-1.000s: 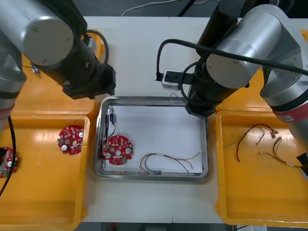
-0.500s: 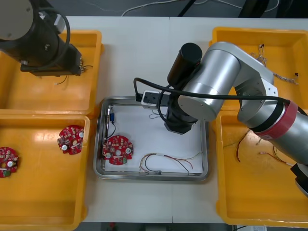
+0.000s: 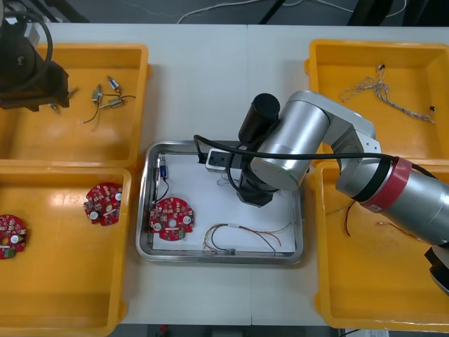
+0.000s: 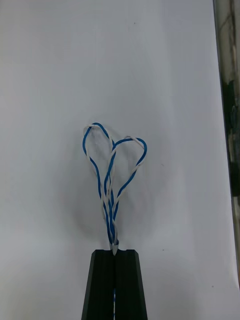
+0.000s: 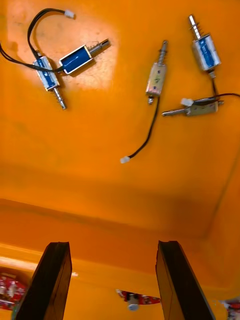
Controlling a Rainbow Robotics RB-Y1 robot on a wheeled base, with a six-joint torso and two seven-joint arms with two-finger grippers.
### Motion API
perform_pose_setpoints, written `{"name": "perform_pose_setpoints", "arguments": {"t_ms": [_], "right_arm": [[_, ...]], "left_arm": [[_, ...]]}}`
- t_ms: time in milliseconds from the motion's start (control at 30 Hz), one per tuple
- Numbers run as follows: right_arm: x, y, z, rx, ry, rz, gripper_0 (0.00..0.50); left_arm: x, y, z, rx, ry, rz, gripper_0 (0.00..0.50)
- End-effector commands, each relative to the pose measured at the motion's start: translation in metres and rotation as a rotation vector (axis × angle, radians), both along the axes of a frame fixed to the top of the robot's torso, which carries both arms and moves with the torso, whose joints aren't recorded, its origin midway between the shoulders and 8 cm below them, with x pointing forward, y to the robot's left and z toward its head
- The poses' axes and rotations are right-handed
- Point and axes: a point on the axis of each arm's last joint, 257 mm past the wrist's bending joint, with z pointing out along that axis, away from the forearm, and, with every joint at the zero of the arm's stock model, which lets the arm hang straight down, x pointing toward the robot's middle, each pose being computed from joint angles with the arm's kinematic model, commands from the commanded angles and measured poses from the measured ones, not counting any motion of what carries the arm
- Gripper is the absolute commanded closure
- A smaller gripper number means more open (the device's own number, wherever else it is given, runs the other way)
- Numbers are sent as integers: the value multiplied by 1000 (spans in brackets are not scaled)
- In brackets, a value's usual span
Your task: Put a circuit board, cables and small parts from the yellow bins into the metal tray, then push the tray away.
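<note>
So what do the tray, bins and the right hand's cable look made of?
Tray: likely steel, shiny rim with reflections, white inside.
Bins: probably moulded plastic, glossy yellow with soft highlights.
Cable: twisted blue and white insulated wire, presumably plastic-coated, pinched in the shut right hand.

Cable (image 4: 110,210) tail hidden between right jaws
</note>
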Motion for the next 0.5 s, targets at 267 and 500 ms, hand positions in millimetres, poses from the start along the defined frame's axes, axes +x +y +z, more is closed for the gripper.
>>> {"name": "perform_pose_setpoints", "arguments": {"t_ms": [267, 500], "right_arm": [[-1, 16, 9, 13, -38, 36, 0], [3, 13, 26, 33, -42, 17, 0]], "left_arm": [[31, 57, 25, 48, -137, 36, 7], [38, 64, 35, 51, -180, 5, 6]]}}
